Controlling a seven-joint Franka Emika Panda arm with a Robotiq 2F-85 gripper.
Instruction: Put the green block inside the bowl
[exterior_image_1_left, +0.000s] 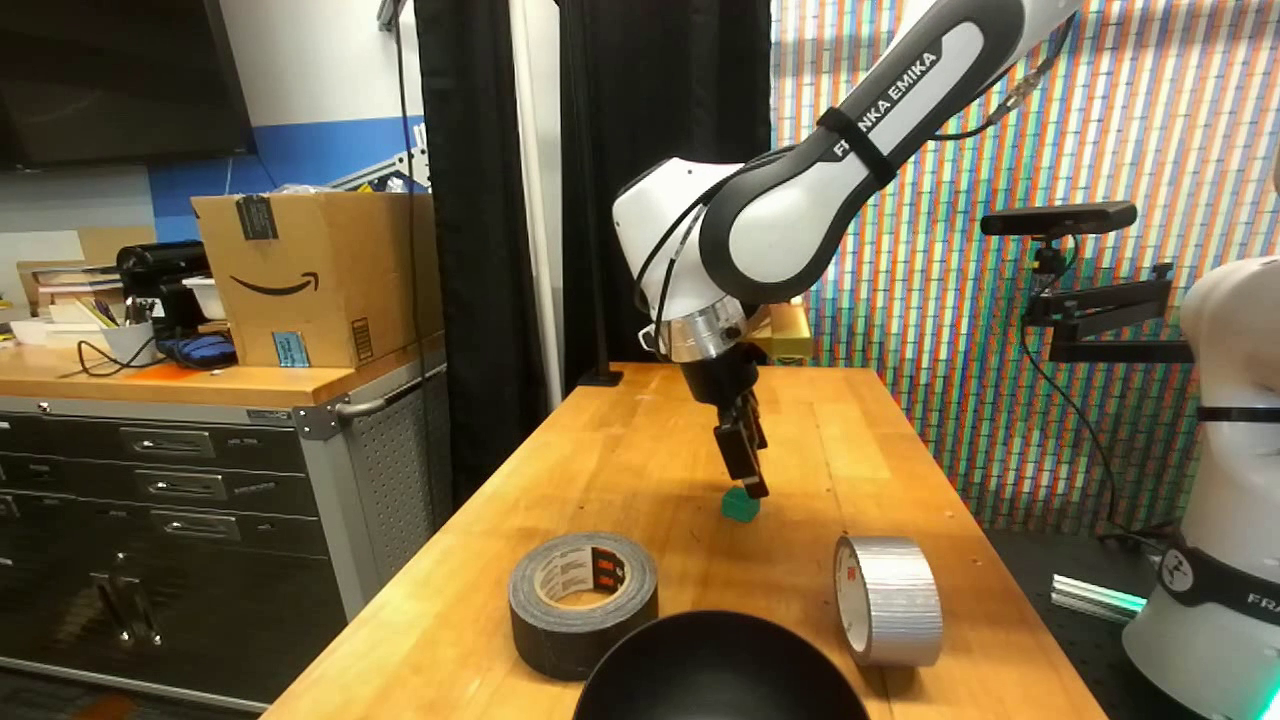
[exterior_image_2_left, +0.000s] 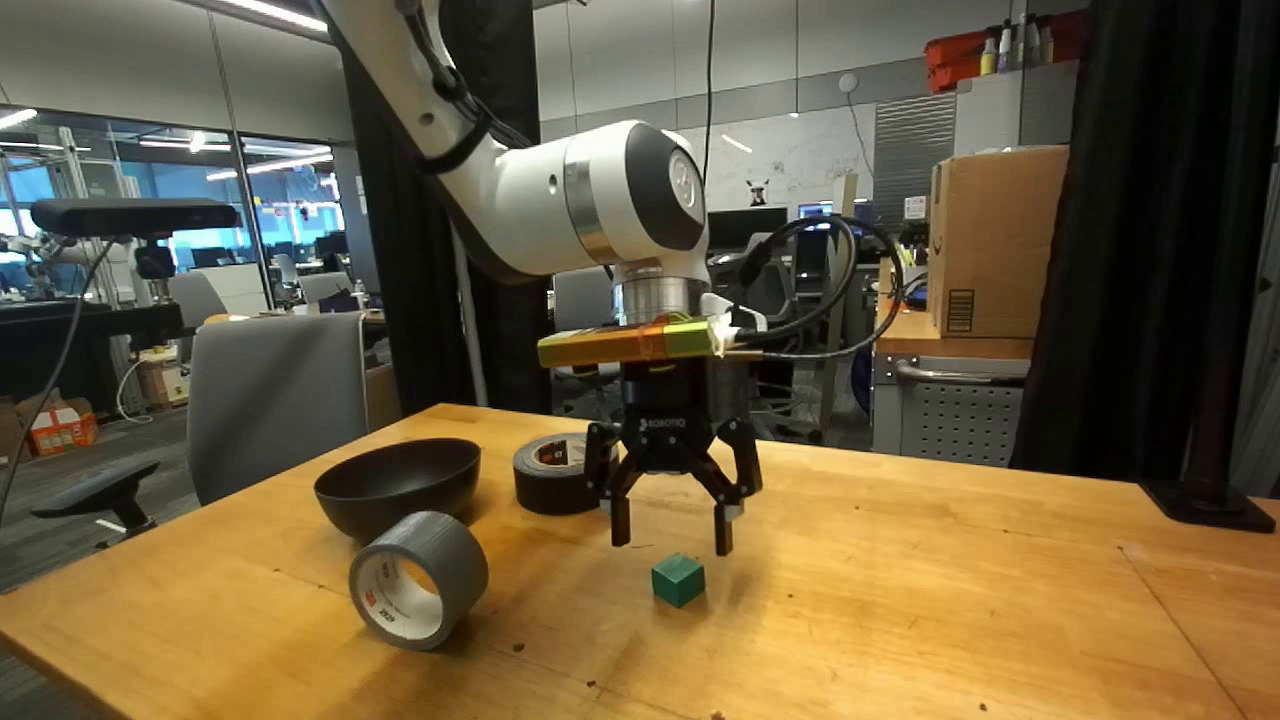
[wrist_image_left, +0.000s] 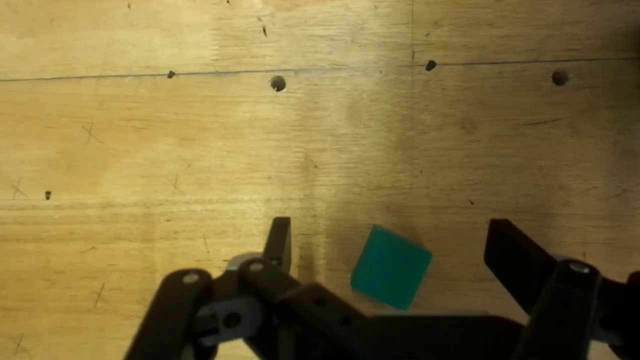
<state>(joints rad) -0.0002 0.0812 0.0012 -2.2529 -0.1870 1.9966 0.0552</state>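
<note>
With the pincer (exterior_image_2_left: 671, 540) spread wide and holding nothing above the green block (wrist_image_left: 391, 268), which sat askew to it on the counter (exterior_image_2_left: 900, 600) outside the bowl (exterior_image_2_left: 395, 490), a slight squaring turn before descending seemed wise

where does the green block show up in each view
In an exterior view: green block, lower half, right of centre; bowl at bottom edge.
In an exterior view: green block, low, just right of centre; silver tape roll to its left.
In the wrist view: green block, low, right of centre, between the jaws of the pincer.
Shared landmark: the pincer, in all three.
</note>
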